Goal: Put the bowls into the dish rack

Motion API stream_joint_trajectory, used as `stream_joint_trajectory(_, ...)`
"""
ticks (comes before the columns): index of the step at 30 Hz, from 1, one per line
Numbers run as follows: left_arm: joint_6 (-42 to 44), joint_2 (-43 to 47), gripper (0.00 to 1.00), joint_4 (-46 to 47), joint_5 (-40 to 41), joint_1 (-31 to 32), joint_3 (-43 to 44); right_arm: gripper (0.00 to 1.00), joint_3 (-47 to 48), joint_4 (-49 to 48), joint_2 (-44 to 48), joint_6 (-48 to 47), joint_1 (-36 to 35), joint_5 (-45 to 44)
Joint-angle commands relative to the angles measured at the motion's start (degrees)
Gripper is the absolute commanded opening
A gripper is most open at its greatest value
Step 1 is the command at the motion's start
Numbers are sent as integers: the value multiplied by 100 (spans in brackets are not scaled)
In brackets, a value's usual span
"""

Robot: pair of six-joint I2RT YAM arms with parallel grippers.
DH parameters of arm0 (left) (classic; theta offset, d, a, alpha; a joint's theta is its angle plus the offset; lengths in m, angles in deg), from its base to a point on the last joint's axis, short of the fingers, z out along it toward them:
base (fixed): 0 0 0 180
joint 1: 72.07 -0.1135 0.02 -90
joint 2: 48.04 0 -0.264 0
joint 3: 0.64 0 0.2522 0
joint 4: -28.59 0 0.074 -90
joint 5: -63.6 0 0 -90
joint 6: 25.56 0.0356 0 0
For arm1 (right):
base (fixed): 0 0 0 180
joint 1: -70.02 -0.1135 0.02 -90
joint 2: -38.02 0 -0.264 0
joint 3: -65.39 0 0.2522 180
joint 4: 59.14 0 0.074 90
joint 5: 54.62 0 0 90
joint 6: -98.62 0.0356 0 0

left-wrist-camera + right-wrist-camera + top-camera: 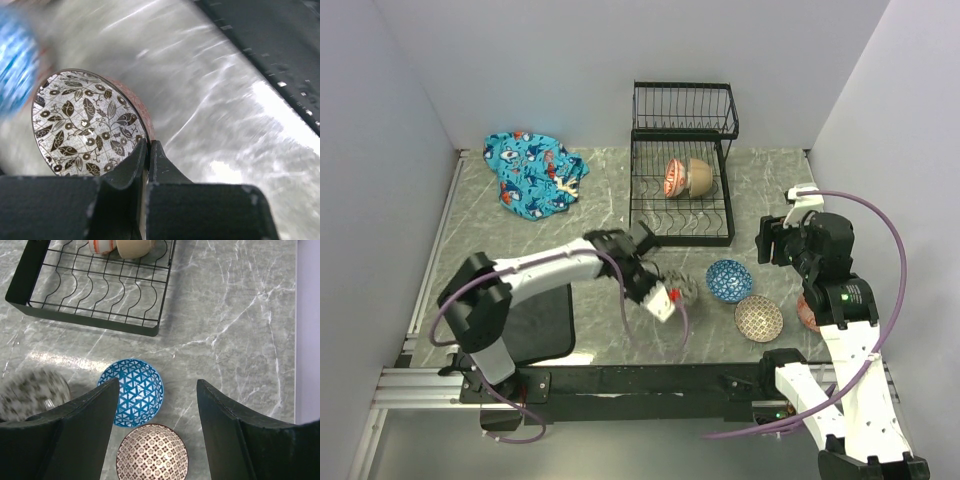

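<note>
Presently: L gripper [148, 150] clenched on rim of black-and-white bowl [85, 125], one finger inside, one outside. Bowl looks tipped up on edge, tho the wrist view is blurred, so can't say whether it touches the table [600, 215]. From top cam that bowl is just in front of dish rack [680, 165], betw. rack's near edge and the arm bases, left of blue bowl [729, 280]. Brown dotted bowl [758, 318] just beside blue one, nearer the bases. Salmon-orange bowl [804, 312] further right, mostly hidden behind R arm [845, 300]. Rack's lower tier holds red-orange floral bowl [672, 178] & cream-white bowl [699, 174], both on edge, touching. R gripper [157, 387] released, jaws spread wide, gripping nothing; per R wrist cam it hangs above blue bowl and brown dotted bowl. Blue patterned cloth [533, 172] crumpled far left, well apart from rack. Black mat [535, 330] lies by L arm [550, 268].
</note>
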Motion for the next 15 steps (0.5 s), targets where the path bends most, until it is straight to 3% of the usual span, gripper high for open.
stream_joint_trajectory(1, -1415, 694, 1, 164, -638, -643, 589, 71, 150, -179, 23, 88, 38, -8)
stream_joint_trajectory(5, -3223, 774, 1, 1155, -1060, -1215, 861, 71, 202, -224, -47, 159, 65, 80)
stream_joint_trajectory(6, -4229, 678, 1, 1680, -1348, -1486, 923, 71, 237, -232, -65, 176, 65, 89)
stream_joint_trajectory(8, -5271, 563, 1, 2350, -1543, -1733, 1020, 71, 264, -232, -100, 220, 117, 142)
stream_joint_trajectory(9, -6337, 493, 1, 2728, -1657, -1952, 977, 71, 273, -232, -117, 229, 126, 151)
stream_joint_trajectory(10, -6879, 466, 1, 3715, -1711, -2059, 915, 71, 273, -232, -126, 220, 144, 151)
stream_joint_trajectory(15, -10119, 37, 1, 6085, -1571, -2648, 555, 71, 334, -232, -223, 185, 319, 151)
